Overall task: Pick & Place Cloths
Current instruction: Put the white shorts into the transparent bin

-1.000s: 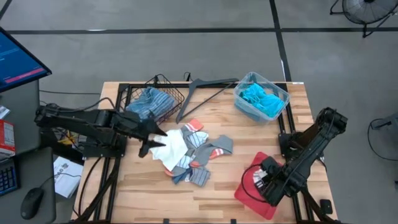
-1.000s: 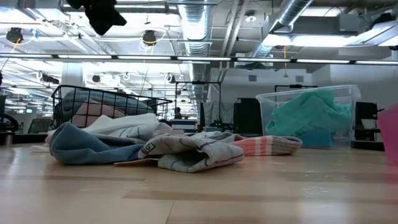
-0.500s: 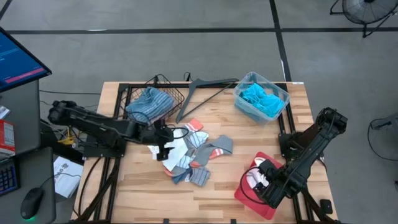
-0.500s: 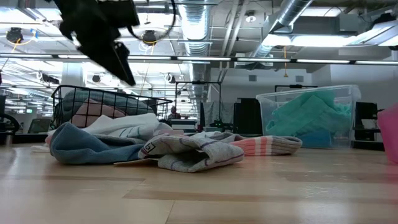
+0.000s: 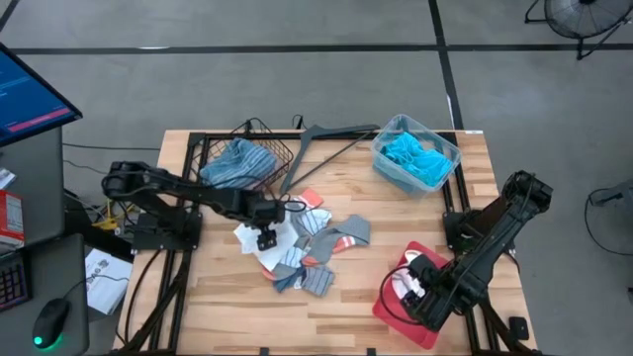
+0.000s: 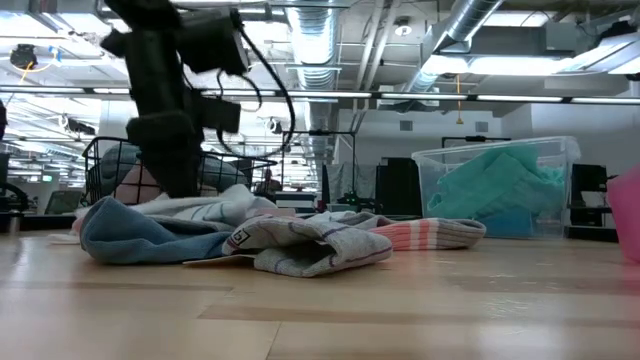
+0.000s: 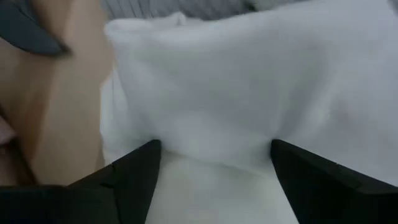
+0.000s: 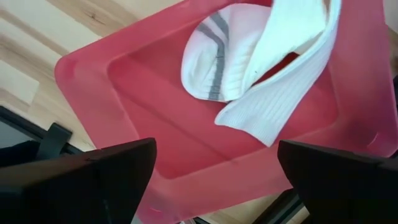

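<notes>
A pile of small cloths (image 5: 315,249) lies mid-table: striped, grey with orange trim, and a white cloth (image 5: 280,249) on its left side. My left gripper (image 5: 265,235) is down on that white cloth, open, its fingers (image 7: 134,171) on either side of a raised fold (image 7: 214,93). At the near right my right gripper (image 5: 419,293) hangs open over the red tray (image 5: 391,309). A white sock with grey stripes (image 8: 249,50) lies in the tray (image 8: 124,99), clear of the fingers. My left gripper comes from above, pointing down, onto the white cloth at the pile's left side. Both open fingertips (image 7: 283,162) sink into the cloth, with a soft fold (image 7: 211,124) bulging up between them. The cloth rests on the table and the pile.
A wire basket (image 5: 249,158) holding a blue striped cloth stands at the far left. A dark hanger (image 5: 326,143) lies beside it. A clear bin (image 5: 416,154) of turquoise cloths stands at the far right. Bare wood (image 5: 297,316) runs along the near edge.
My left gripper has come almost straight down from above onto the white cloth in the pile. The white sock shows more plainly in the red tray under my right gripper, which has stayed in place.
</notes>
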### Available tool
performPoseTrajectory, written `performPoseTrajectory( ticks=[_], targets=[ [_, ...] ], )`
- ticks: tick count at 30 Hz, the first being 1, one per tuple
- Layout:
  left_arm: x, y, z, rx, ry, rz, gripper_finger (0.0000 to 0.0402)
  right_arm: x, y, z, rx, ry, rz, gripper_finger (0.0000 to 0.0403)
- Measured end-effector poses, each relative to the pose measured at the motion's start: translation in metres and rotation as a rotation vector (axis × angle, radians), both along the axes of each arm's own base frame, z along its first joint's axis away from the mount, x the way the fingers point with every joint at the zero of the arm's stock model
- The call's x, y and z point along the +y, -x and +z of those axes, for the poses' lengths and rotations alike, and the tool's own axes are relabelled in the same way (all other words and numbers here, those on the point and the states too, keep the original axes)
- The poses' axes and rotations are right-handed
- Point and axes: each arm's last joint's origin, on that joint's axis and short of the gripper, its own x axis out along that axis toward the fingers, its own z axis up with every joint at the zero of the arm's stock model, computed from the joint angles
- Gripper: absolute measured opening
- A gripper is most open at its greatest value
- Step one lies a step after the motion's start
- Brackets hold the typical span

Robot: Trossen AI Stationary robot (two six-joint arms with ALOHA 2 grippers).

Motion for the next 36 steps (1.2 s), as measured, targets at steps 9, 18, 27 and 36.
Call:
performPoseTrajectory(
  ticks=[9, 18, 27, 36],
  targets=[
    [0.003, -0.001, -0.008, 0.037, 0.047, 0.005, 0.0086, 0.001, -0.001, 0.0, -0.009, -0.01, 0.007, 0.0327],
    [-0.002, 0.01, 0.027, -0.1, 0.214, 0.003, 0.0004, 0.004, -0.005, 0.003, -0.079, -0.052, 0.004, 0.0326],
    [-0.005, 0.046, 0.095, -0.416, 0.331, -0.05, 0.0002, -0.01, -0.016, 0.029, -0.35, -0.089, -0.009, 0.0326],
    [-0.008, 0.075, 0.142, -0.748, 0.387, -0.157, 0.0002, -0.049, -0.078, 0.066, -0.903, 0.27, 0.166, 0.0326]
  ],
)
